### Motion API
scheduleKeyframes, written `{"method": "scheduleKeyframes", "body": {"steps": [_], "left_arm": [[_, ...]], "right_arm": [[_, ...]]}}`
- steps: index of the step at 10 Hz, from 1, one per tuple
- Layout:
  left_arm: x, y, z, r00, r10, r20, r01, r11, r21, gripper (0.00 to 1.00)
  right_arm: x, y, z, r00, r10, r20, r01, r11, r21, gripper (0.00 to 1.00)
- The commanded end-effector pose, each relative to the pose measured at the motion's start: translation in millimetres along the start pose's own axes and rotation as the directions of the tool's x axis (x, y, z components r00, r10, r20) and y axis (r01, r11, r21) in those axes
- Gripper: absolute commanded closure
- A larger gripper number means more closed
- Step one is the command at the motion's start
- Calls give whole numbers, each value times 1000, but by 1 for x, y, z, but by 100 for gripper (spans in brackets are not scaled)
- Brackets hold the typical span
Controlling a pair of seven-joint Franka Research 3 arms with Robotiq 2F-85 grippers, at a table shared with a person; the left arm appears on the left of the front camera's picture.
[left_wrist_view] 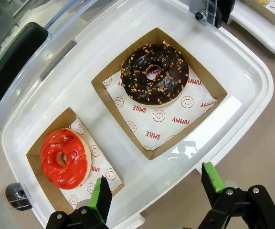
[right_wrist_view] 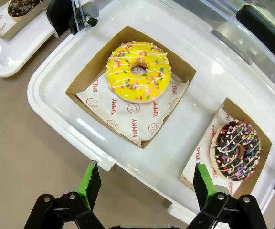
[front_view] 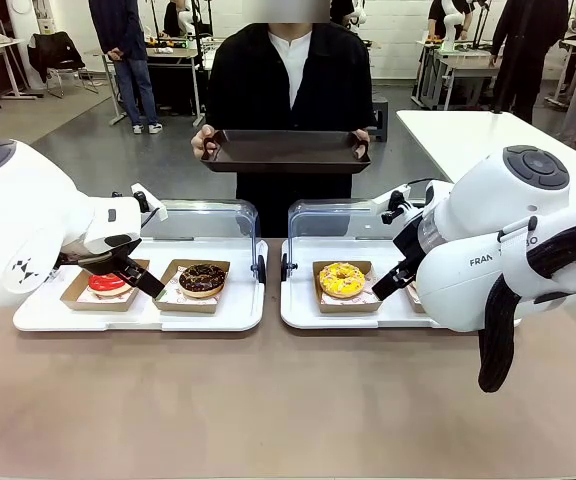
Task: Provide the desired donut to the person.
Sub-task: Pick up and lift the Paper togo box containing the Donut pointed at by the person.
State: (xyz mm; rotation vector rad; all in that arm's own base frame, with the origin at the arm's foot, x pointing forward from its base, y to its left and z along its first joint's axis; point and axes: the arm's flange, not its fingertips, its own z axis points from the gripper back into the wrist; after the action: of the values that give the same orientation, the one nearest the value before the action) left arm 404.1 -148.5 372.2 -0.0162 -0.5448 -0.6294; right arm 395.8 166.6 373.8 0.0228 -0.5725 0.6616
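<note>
Both sets of jaws are wide open and hold nothing. My left gripper [left_wrist_view: 156, 183] hangs over the near edge of the left white tray [left_wrist_view: 242, 90]. My right gripper [right_wrist_view: 146, 174] hangs over the near edge of the right white tray [right_wrist_view: 56, 86].

I think the step now is to pick the donut that the person [front_view: 288, 80] wants. I cannot tell which one that is. Both hands [front_view: 206, 145] are on the dark tray [front_view: 286, 152], and they point at nothing. So I should wait for a sign first. Then I should bring the jaws down over one wall of the paper box [left_wrist_view: 124, 121], not onto the donut, so the icing does not get squashed. I should lift straight up, keep clear of the see-through lid [front_view: 203, 220] at the far edge, and go slowly so the box does not tip.

The red donut [left_wrist_view: 64, 158] lies at the left end of the left white tray, near one green pad. The nut donut [left_wrist_view: 154, 72] lies at the right end, farther out, ahead of the gap between the jaws. The yellow donut [right_wrist_view: 138, 71] lies at the left end of the right white tray, ahead of my right jaws. The sprinkle donut [right_wrist_view: 237, 149] lies at the right end, near one pad. The person stands at the far edge of the table [front_view: 288, 400], well apart from both grippers.
</note>
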Motion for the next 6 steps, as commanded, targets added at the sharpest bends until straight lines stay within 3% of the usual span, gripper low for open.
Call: {"method": "scheduleKeyframes", "body": {"steps": [1, 2, 3, 6], "left_arm": [[0, 0, 0, 1000, 0, 0, 0, 1000, 0, 0], [0, 0, 0, 1000, 0, 0, 0, 1000, 0, 0], [-6, 2, 40, 992, -118, -49, 117, 993, -25, 0], [-31, 15, 147, 980, -195, -27, 194, 980, -42, 0]], "right_arm": [[0, 0, 0, 1000, 0, 0, 0, 1000, 0, 0], [0, 0, 0, 1000, 0, 0, 0, 1000, 0, 0], [0, 0, 0, 1000, 0, 0, 0, 1000, 0, 0], [-28, 3, 98, 999, -10, -54, 3, 990, -141, 0]]}}
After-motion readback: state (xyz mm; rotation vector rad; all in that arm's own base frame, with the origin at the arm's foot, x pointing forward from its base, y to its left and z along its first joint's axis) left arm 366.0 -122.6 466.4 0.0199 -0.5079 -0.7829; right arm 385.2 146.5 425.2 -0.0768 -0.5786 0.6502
